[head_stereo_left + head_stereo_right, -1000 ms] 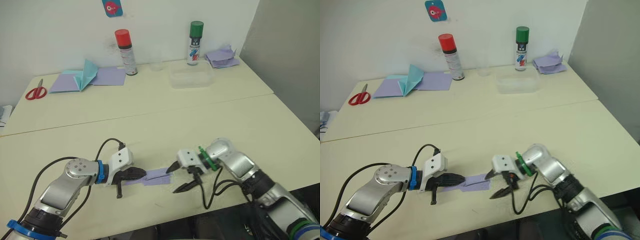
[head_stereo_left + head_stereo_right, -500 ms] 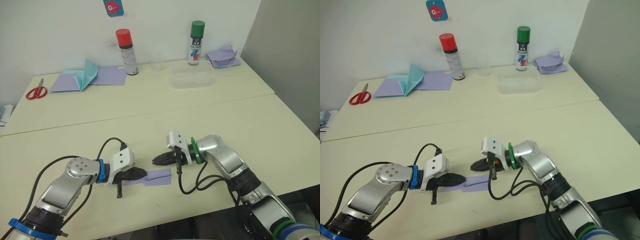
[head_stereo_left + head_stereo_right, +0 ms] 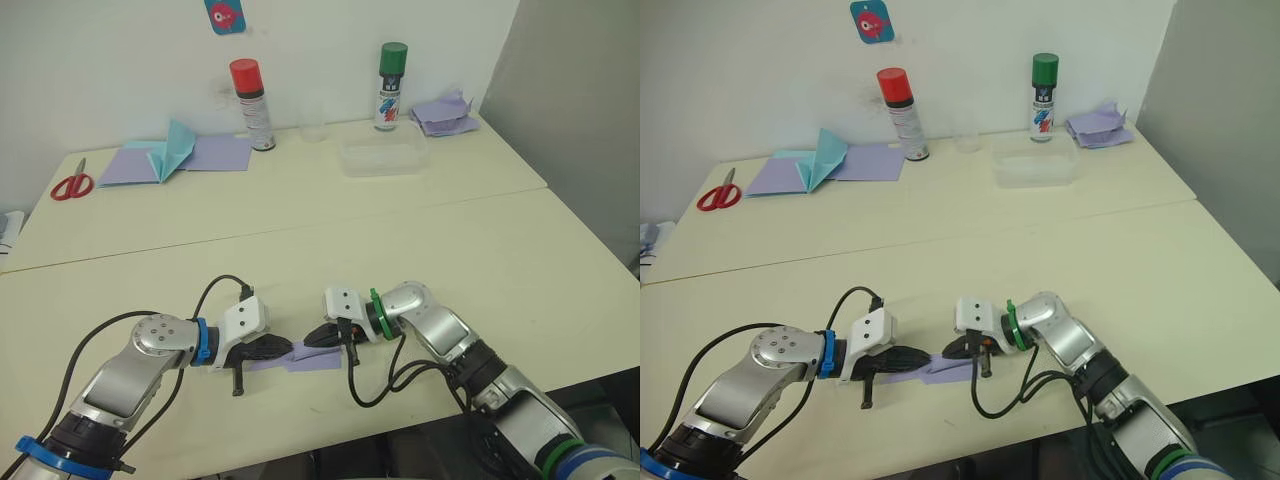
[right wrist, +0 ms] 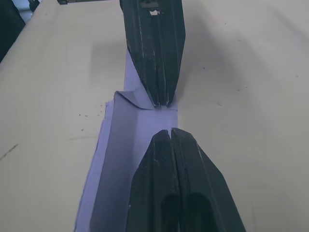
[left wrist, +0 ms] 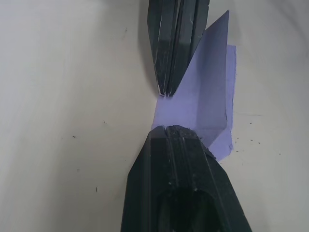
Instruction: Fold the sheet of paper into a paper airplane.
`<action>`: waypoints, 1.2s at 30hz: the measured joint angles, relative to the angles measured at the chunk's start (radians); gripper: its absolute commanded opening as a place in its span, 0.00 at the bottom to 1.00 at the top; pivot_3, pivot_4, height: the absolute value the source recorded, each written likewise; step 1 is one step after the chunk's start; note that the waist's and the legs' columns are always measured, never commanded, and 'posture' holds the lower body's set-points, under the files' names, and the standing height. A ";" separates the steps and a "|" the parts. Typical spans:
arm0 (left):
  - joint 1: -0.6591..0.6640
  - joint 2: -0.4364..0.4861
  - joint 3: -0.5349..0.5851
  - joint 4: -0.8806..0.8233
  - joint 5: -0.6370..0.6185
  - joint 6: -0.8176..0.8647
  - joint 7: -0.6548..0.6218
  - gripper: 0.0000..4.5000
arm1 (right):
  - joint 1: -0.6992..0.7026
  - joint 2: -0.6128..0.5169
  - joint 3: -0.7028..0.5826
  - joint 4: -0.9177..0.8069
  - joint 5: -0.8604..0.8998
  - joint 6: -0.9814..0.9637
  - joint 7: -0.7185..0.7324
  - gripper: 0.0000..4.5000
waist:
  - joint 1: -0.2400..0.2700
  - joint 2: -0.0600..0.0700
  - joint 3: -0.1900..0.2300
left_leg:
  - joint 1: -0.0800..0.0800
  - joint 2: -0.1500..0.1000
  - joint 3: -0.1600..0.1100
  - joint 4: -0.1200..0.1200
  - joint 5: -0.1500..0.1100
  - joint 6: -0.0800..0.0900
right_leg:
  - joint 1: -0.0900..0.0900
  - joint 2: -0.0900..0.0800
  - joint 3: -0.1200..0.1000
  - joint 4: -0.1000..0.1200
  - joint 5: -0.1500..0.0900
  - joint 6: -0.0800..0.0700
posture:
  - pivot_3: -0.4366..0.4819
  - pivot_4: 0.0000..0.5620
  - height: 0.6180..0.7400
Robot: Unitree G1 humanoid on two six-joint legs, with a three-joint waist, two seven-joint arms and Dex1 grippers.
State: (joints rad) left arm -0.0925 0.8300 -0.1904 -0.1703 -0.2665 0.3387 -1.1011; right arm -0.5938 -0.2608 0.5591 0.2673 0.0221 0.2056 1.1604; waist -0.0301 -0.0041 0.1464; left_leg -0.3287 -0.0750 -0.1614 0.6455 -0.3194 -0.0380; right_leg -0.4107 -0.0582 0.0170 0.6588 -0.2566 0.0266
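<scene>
Both sets of jaws are closed to slim black wedges, tip to tip over the work. The left gripper (image 3: pixel 278 349) presses flat on one end of the sheet of paper (image 3: pixel 312 358), and the right gripper (image 3: pixel 312 340) meets it from the other side, its closed tips resting on the same folded strip. In the wrist views the two pairs of tips nearly touch, with lavender paper spread under and beside them; neither appears to pinch the paper, they seem to be pinning it down.

The sheet lies on the near part of the worktop (image 3: pixel 500 250), between the two arms, already folded into a narrow strip with a raised flap along one long edge.

It looks very light and thin, soft enough to buckle, and likely to slide on the smooth worktop unless one side stays pinned. The best hold is probably at a free edge or on the raised flap, where a finger can get under.

Further back stand a red-capped spray can (image 3: pixel 250 102) and a green-capped spray can (image 3: pixel 389 84), with scissors (image 3: pixel 73 182), a teal paper shape (image 3: pixel 172 148) and a heap of lavender sheets (image 3: pixel 443 112).
</scene>
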 measured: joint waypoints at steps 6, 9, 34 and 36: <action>-0.004 0.000 -0.004 0.000 0.002 -0.001 0.001 0.00 | 0.010 -0.077 0.004 -0.058 0.000 0.008 0.019 0.01 | 0.002 0.002 -0.002 | 0.000 0.000 0.000 0.000 0.000 0.001 | 0.001 0.000 0.000 -0.001 0.000 0.000 | 0.48 0.27 1.00; -0.008 -0.001 -0.009 0.003 0.003 -0.002 0.000 0.00 | 0.030 -0.141 -0.012 -0.104 0.004 0.017 0.041 0.01 | 0.002 0.003 -0.003 | 0.001 0.000 0.000 0.000 -0.001 0.001 | 0.002 0.000 0.000 -0.002 0.000 0.000 | 0.48 0.27 1.00; -0.030 0.006 -0.020 0.028 0.009 -0.026 -0.022 0.00 | 0.108 -0.073 -0.048 -0.193 0.090 0.156 -0.003 0.01 | 0.001 0.004 -0.002 | 0.001 0.000 -0.001 0.000 -0.001 0.000 | 0.003 -0.001 -0.001 -0.003 0.000 0.000 | 0.48 0.27 1.00; -0.025 0.009 -0.019 0.028 0.012 -0.035 -0.022 0.00 | 0.117 -0.074 -0.028 -0.191 0.078 0.159 -0.005 0.01 | 0.001 0.004 -0.002 | 0.001 0.000 -0.001 0.000 -0.001 0.001 | 0.003 -0.001 -0.001 -0.003 0.000 0.001 | 0.48 0.27 1.00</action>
State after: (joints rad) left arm -0.1172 0.8393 -0.2094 -0.1428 -0.2542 0.3040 -1.1232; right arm -0.4765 -0.3352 0.5310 0.0762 0.1000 0.3646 1.1558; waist -0.0288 -0.0002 0.1440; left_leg -0.3279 -0.0746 -0.1623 0.6453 -0.3200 -0.0375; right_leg -0.4078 -0.0595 0.0162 0.6558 -0.2570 0.0272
